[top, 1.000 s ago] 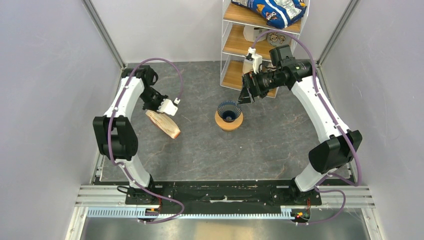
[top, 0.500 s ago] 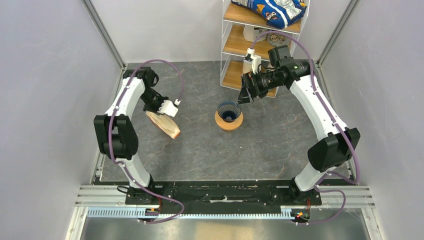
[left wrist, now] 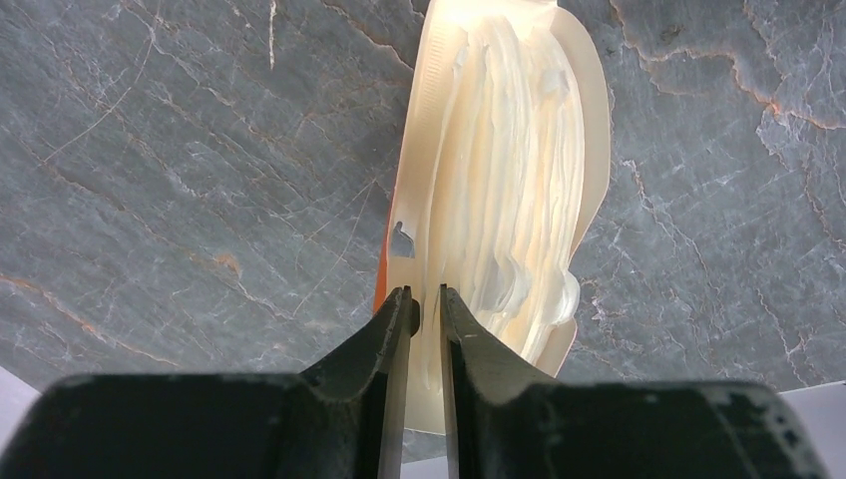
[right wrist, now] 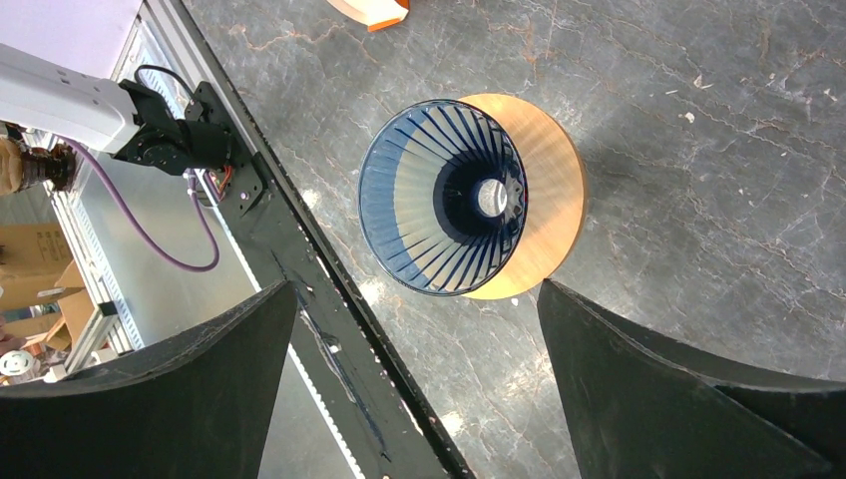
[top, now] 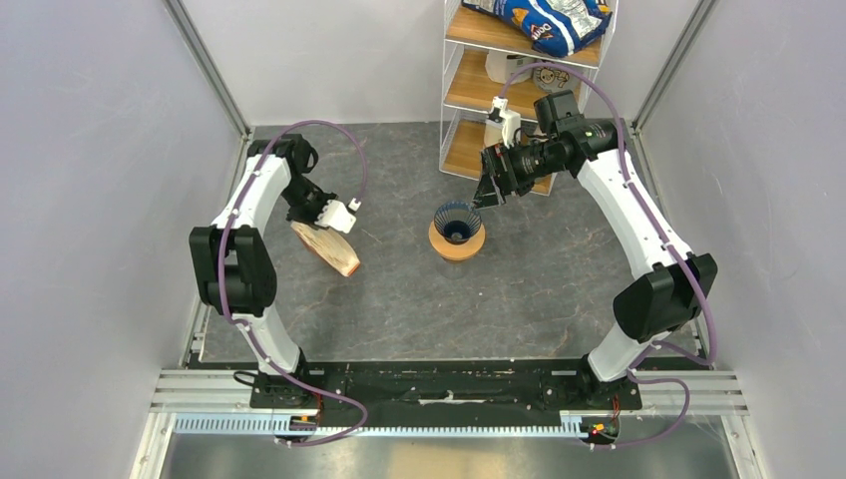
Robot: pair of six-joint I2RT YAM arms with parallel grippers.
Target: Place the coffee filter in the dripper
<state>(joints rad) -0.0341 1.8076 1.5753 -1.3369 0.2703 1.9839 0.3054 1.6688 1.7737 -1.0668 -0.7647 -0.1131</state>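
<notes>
The dripper (top: pixel 457 222) is a dark blue ribbed cone standing on a flat orange-brown ring (top: pixel 457 244) at mid-table; it shows empty in the right wrist view (right wrist: pixel 444 195). My right gripper (top: pixel 489 190) hangs open above and behind it, its jaws wide apart (right wrist: pixel 417 284). A cream-and-tan paper stack (top: pixel 327 247) lies on the table at the left. My left gripper (top: pixel 315 226) is above its edge, its jaws slightly open. I cannot tell whether there is a single coffee filter between them.
A wire shelf unit (top: pixel 499 90) stands at the back, behind the right gripper, with a blue snack bag (top: pixel 544 20) on top. Grey walls close in both sides. The black arm-base rail (top: pixel 449 384) runs along the near edge.
The right gripper has stayed in place above the dripper. The left gripper stays above the paper stack with almost no movement.
</notes>
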